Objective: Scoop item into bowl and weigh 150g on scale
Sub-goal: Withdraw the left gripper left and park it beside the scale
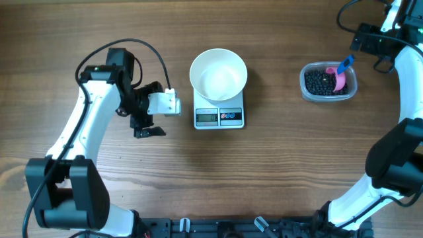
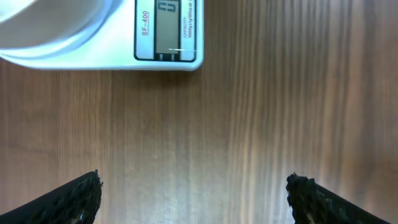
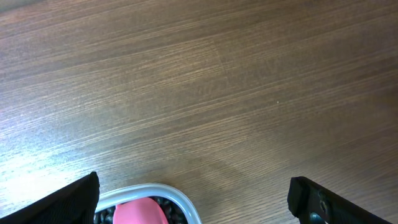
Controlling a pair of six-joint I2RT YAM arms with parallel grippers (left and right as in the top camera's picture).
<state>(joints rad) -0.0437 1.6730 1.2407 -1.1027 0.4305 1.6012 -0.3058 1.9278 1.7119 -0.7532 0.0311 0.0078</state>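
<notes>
The beans (image 1: 322, 83) lie near the right hand (image 3: 193, 188).

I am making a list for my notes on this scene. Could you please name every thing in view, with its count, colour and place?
bowl: one, white, empty, standing on the scale
scale: one, white with a grey display, middle of the table
tub: one, clear plastic, on the table to the right of the scale in the overhead view
beans: many, black, inside the tub
scoop: one, pink with a blue handle, resting in the tub on the beans
table: one, brown wood, under everything
left arm: one, white and black, left of the scale
left tool: one, black, open and empty, beside the scale
right arm: one, white and black, right edge
right tool: one, black, open and empty, near the tub
</notes>
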